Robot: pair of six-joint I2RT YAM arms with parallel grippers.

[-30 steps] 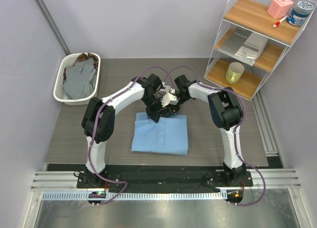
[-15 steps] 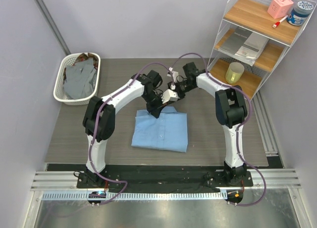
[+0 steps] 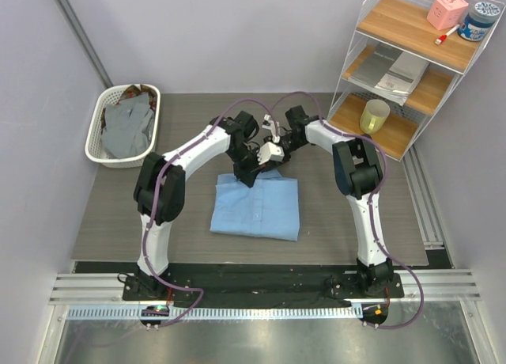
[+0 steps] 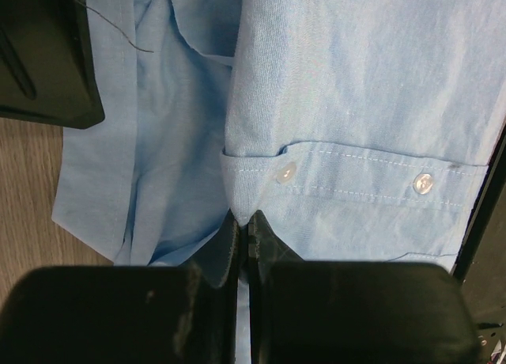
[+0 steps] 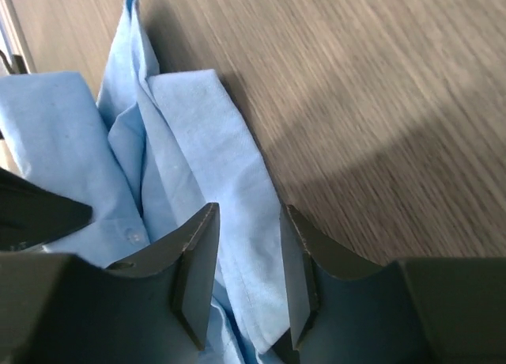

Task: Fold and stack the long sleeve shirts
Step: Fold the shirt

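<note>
Toward the table's (image 3: 118, 214) far edge, the light blue shirt (image 3: 257, 210) is pinched by the left hand (image 4: 242, 218) alone, right hand (image 5: 249, 221) released; its fold could be dragged askew.

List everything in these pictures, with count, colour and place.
shirt: one, light blue, folded at table centre
basket: one, white, table's far left
grey cloth: one heap, in the basket
shelf: one, white wire, far right
pink box: one, top board
jar: one, blue lid, top board
cup: one, yellow, bottom board
left arm: white and black, jaws shut on the shirt
right arm: same colours, jaws open over the shirt
</note>
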